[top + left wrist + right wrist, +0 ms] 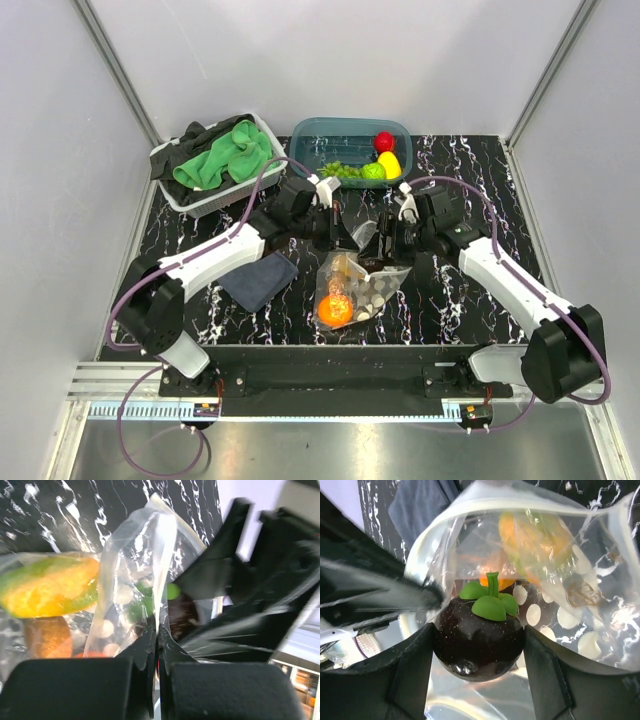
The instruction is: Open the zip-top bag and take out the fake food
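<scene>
Two arms angle inward, wrists meeting above the zip-top bag (352, 285). The left gripper (157, 642) is clenched on a fold of bag film. The right gripper (479, 647) grasps a dark brown fruit (470, 652) at the bag mouth. Other fake food (47, 587) inside, beyond the left fingertips, blurred behind film.

Count: one bag (355, 290), one tub (310, 135), one basket (180, 195), three cloths, two arms.
The tub holds four toy fruits: one red fruit (384, 142), one yellow fruit (390, 164), one lime (373, 172) and one bunch of grapes (338, 171). One dark purple fruit (477, 637) shows at the bag's mouth. At least two more are inside, one orange ball (335, 311) and one yellow-green piece (47, 587). The basket has one green cloth (225, 158) and one black cloth (200, 133); one dark blue cloth (258, 280) lies outside it.
</scene>
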